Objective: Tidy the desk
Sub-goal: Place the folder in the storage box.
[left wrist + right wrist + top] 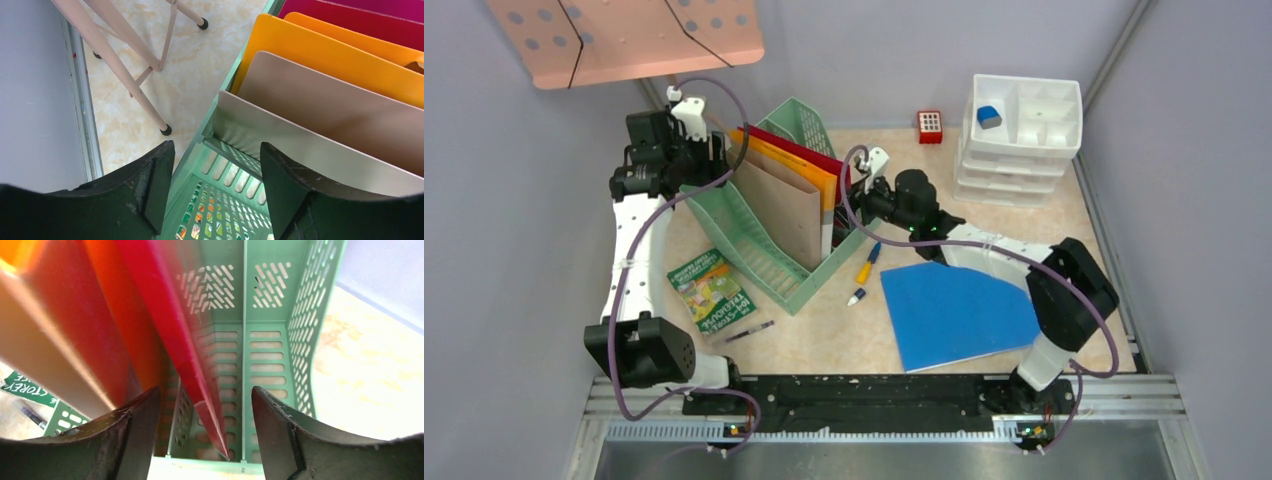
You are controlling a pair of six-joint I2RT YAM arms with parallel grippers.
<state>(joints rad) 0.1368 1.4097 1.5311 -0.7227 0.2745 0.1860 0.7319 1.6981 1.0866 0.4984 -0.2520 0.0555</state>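
desk: the desk [824, 345] fills the floor of the booth, beige marble look, grey walls [514, 220] on three sides and a black-and-silver rail [874, 392] along the near edge

left edge: pretty tight. The green booklet [711, 290] and a black pen [751, 331] lie flat near the front-left, and the pink stand's legs [125, 65] stand on the top by the left wall

open room: bare marble shows between the rack and the drawer unit, and in a strip just behind the rail

rack: the green file rack [754, 255] sits diagonally, left of centre, holding a brown folder [786, 200], an orange folder [812, 168] and a red folder [816, 152], all upright

left gripper: the left gripper [217, 150] is at the rack's far-left end, fingers apart with the rack's wall between them; can't tell if they touch it

right gripper: the right gripper [205, 395] is at the rack's right end, fingers spread, with the red folder's lower corner between them and neither finger touching it

drawers: the white drawer unit [1014, 170] is back-right, with a small blue thing [990, 116] in one cell of its top tray

loose stuff: a red block [930, 126] sits by the back wall, a yellow pen [868, 263] and a short marker [856, 296] lie just beside the rack, and a blue folder [954, 310] lies flat front-right, partly under the right arm

overhead: the pink perforated plate [624, 35] hangs over the back-left corner
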